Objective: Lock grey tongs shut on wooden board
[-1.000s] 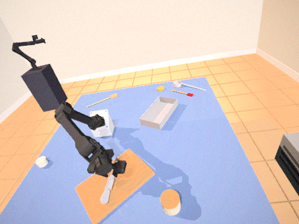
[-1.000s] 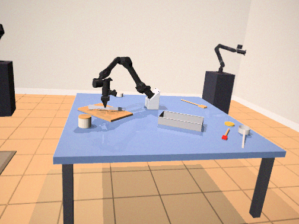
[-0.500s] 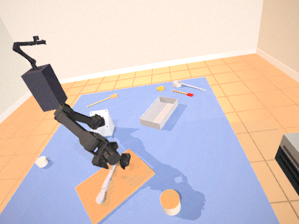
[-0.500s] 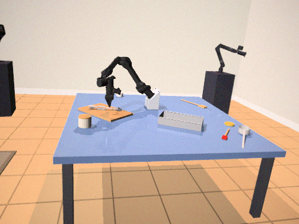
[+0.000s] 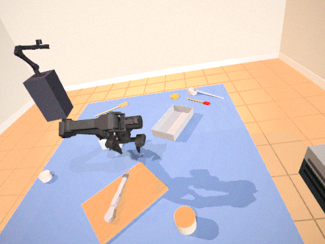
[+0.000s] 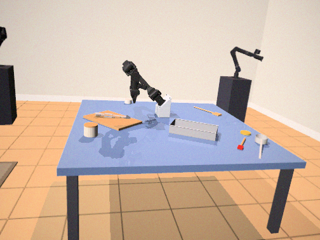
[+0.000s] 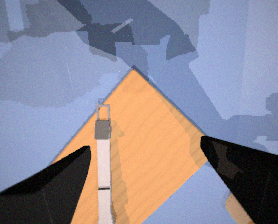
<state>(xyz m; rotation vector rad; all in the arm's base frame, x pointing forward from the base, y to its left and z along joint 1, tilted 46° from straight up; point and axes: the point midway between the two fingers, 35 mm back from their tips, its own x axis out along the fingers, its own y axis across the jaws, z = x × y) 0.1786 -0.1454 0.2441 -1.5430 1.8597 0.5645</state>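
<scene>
"How's the black two-fingered gripper (image 5: 129, 150) (image 6: 134, 101) (image 7: 147, 145)?"
"Wide open, holding nothing."
"And the long, slim grey tongs (image 5: 119, 197) (image 6: 108, 116) (image 7: 103, 165)?"
"Lower than its fingertips and apart from them, arms together, lying on the flat orange-brown wooden board (image 5: 145, 183) (image 6: 119, 124) (image 7: 150, 150)."

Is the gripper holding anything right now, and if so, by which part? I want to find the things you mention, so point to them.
Nothing is held: the gripper (image 5: 129, 152) (image 6: 134, 102) (image 7: 147, 145) is open, and the tongs (image 5: 118, 194) (image 6: 112, 115) (image 7: 104, 170) lie on the wooden board (image 5: 145, 180) (image 6: 119, 124) (image 7: 150, 135), clear of its fingers.
</scene>
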